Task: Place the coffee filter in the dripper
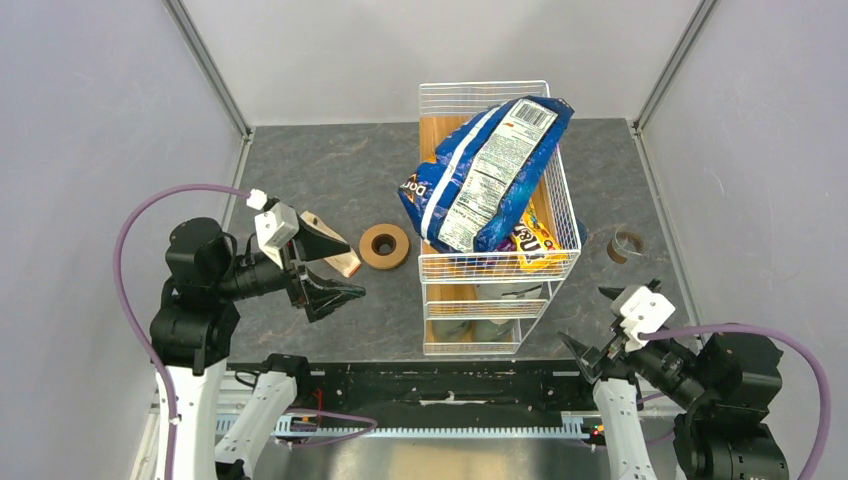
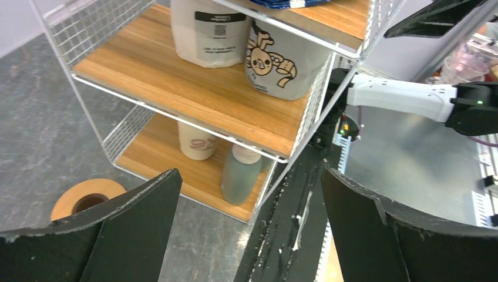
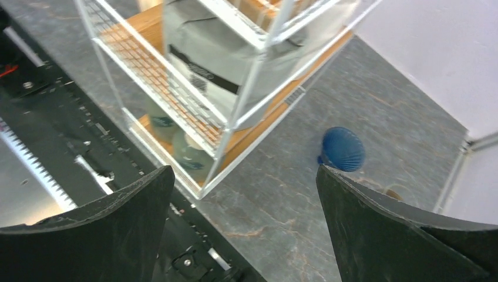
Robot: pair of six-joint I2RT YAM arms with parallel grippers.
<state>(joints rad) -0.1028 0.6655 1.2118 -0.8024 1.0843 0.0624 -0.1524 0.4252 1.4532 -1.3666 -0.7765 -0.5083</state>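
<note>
Grey bench (image 1: 330, 170) carries a white wire rack (image 1: 497, 266) w/ wooden shelves, mid-bench at the front edge. A blue chip bag (image 1: 480, 180) lies across its top tier. L claw (image 2: 251, 173) hangs wide open, empty, near the left edge, just beside a cream-and-tan paper wedge (image 1: 342, 262). Can't tell a single coffee filter apart there, view too coarse. R claw (image 3: 245, 169) is also wide open, empty, at the near right corner. Orange-brown ring (image 1: 384, 245) sits btwn wedge and rack. Dripper (image 3: 343, 148), dark blue, ribbed, sits on the bench just right of the rack's base, well apart from both claws.
</note>
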